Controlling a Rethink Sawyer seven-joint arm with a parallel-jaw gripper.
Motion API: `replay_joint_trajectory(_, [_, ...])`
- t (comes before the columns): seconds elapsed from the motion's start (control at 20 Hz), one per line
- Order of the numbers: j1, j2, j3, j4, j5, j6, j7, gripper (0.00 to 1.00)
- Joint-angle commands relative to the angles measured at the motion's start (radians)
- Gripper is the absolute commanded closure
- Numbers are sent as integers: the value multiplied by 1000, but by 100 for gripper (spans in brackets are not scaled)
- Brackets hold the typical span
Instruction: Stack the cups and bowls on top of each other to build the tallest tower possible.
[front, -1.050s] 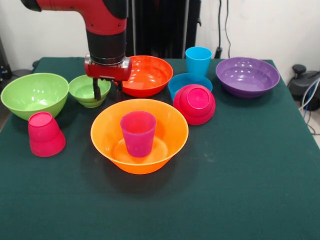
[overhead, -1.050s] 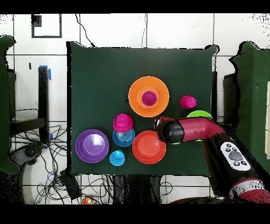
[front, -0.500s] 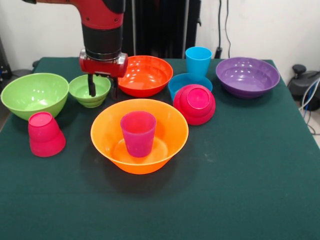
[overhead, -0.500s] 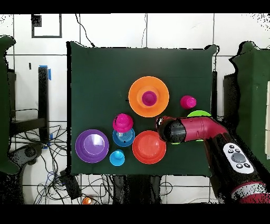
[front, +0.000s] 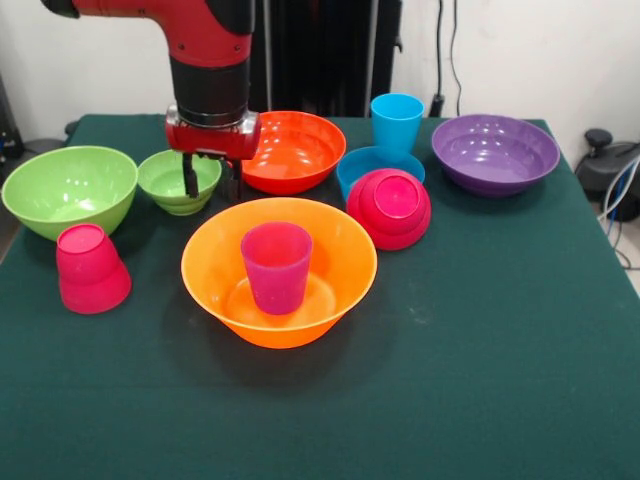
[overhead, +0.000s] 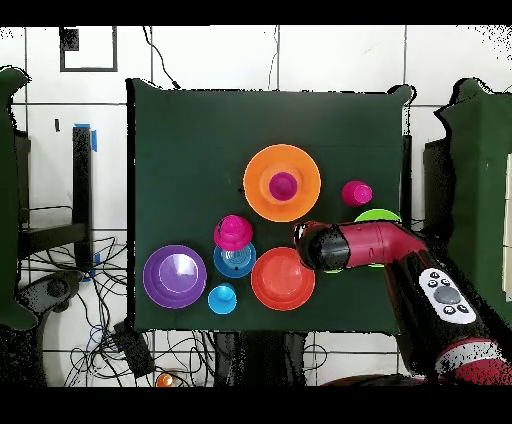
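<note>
The hand (front: 209, 180) hangs over the gap between the small lime green bowl (front: 176, 181) and the red-orange bowl (front: 290, 150), its two dark fingers apart and holding nothing; the large orange bowl (front: 280, 270) sits mid-bench with the purple-magenta cup (front: 276, 266) standing upright inside it; the red-pink cup (front: 88, 267) rests upside down just in front of the large lime green bowl (front: 68, 189); the pink-red bowl (front: 390, 207) leans tilted against the blue bowl (front: 362, 164); the sky blue cup (front: 396, 122) stands upright behind them, beside the purple bowl (front: 494, 152); the green bench (front: 480, 360) carries all of it.
</note>
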Motion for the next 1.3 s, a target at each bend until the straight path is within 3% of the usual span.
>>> replay_joint_trajectory(0.05, [52, 107, 22, -63, -113, -51, -94, 0])
replay_joint_trajectory(0.3, [66, 124, 5, -82, -117, -32, -72, 0])
replay_joint_trajectory(0.4, [80, 115, -19, -80, -98, 40, -72, 0])
replay_joint_trajectory(0.6, [66, 79, -31, -31, -94, 56, -105, 0])
replay_joint_trajectory(1.0, [-9, -114, 62, 117, 36, 168, -192, 0])
replay_joint_trajectory(1.3, [-92, -201, 144, 206, 66, 148, -246, 0])
